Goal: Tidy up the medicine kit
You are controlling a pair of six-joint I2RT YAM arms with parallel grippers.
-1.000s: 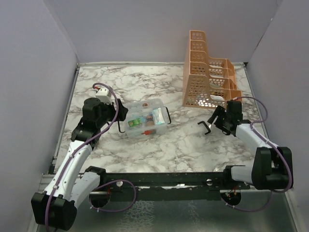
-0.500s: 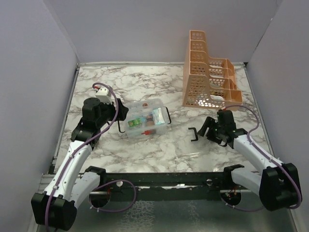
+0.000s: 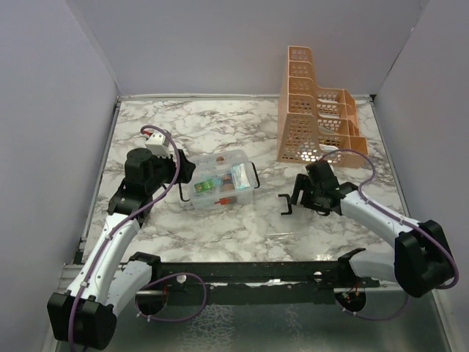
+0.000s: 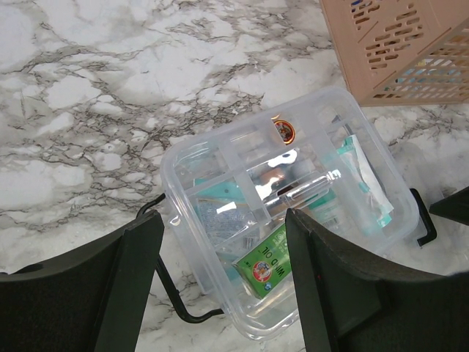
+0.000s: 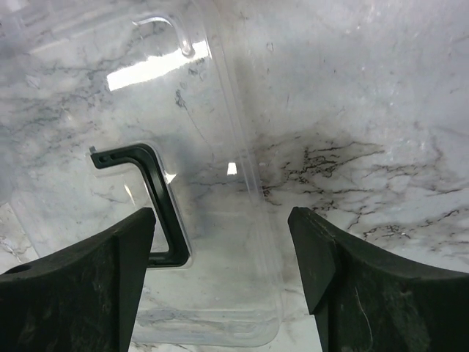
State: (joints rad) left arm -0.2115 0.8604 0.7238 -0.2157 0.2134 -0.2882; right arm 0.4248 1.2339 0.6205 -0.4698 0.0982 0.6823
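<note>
The clear medicine box (image 3: 220,182) stands open on the marble, left of centre, holding a green Wind Oil packet (image 4: 264,265), sachets and a small round tin (image 4: 283,132). My left gripper (image 3: 185,174) is open and empty above the box's left end, and in the left wrist view (image 4: 223,293) the box (image 4: 322,242) shows between its fingers. My right gripper (image 3: 293,196) is open, low over the clear lid (image 5: 220,183), which lies flat on the table. The lid's black clasp (image 5: 157,213) sits by the left finger. The lid's long edge runs between the fingers.
An orange stepped file rack (image 3: 315,117) stands at the back right, close behind the right arm, and its corner shows in the left wrist view (image 4: 410,44). Black wire latches (image 3: 254,176) stick out at both ends of the box. Purple walls enclose the table.
My right arm has swung left across the table toward the box, and the black clasp moved left with it. The left arm and the box have not moved.
</note>
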